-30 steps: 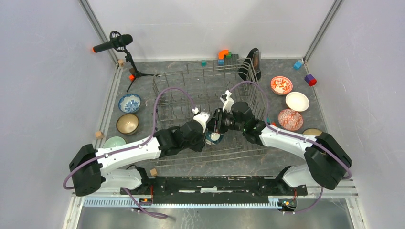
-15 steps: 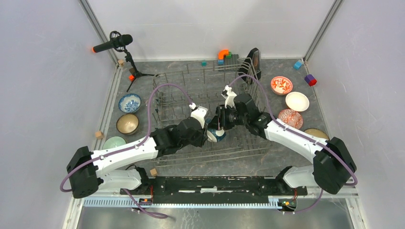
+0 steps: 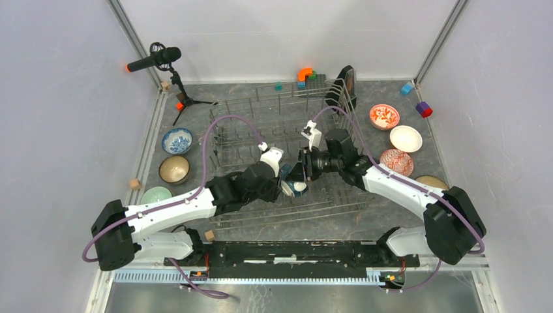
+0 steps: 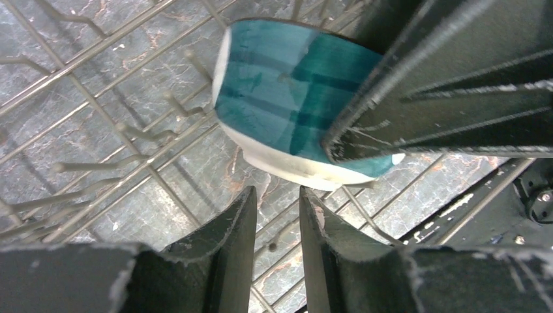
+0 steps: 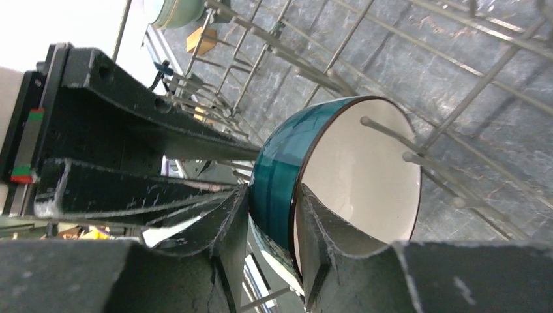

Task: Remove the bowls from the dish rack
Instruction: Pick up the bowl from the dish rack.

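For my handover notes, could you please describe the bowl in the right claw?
Start at the big grey wire dish rack in the middle. Over the centre of its near half, the right claw pinches the wall of the bowl. Unlike the bowls beside the rack, it is teal outside, white inside, tipped on edge.

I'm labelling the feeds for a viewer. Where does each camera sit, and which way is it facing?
Top external: fixed above and behind the arm bases, looking down on the dish rack; both arms show whole.
Left wrist: on the left arm, looking down through rack wires at the teal bowl; the left gripper shows, open and empty.
Right wrist: on the right arm, facing the left arm; the right gripper clamps the bowl's wall.
Shared: both wrist views show the teal bowl.
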